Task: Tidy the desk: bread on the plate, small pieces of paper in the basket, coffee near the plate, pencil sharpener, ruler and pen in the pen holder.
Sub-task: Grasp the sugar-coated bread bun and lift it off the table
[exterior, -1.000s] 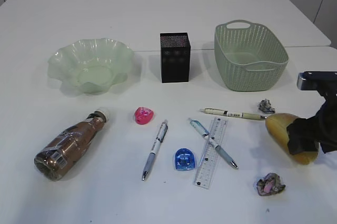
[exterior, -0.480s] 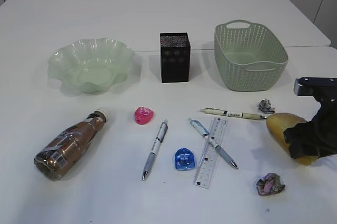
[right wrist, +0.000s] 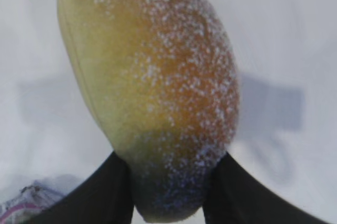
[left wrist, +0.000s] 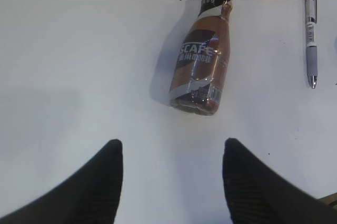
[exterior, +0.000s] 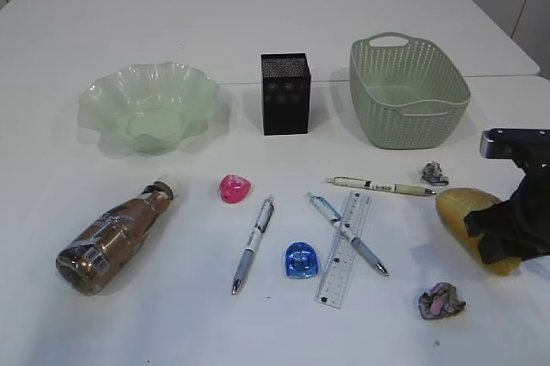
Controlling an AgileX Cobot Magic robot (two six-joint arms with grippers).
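The sugar-dusted bread point(exterior: 460, 211) lies at the table's right; my right gripper point(exterior: 507, 233) grips its near end, with both fingers pressed on its sides in the right wrist view point(right wrist: 171, 158). My left gripper point(left wrist: 172, 142) is open and empty above bare table, short of the lying coffee bottle point(left wrist: 202, 61), which also shows in the exterior view point(exterior: 112, 233). The green plate point(exterior: 94, 95), black pen holder point(exterior: 285, 93) and green basket point(exterior: 447, 101) stand at the back. A ruler point(exterior: 345, 247), three pens point(exterior: 253, 244), a pink sharpener point(exterior: 234, 187) and a blue sharpener point(exterior: 300, 260) lie mid-table.
One crumpled paper point(exterior: 434, 173) lies just behind the bread, another point(exterior: 442, 301) in front of it, near my right gripper. The left arm does not show in the exterior view.
My right gripper has shifted slightly lower along the bread's near end. The bread has hardly moved, and the other objects are unchanged.
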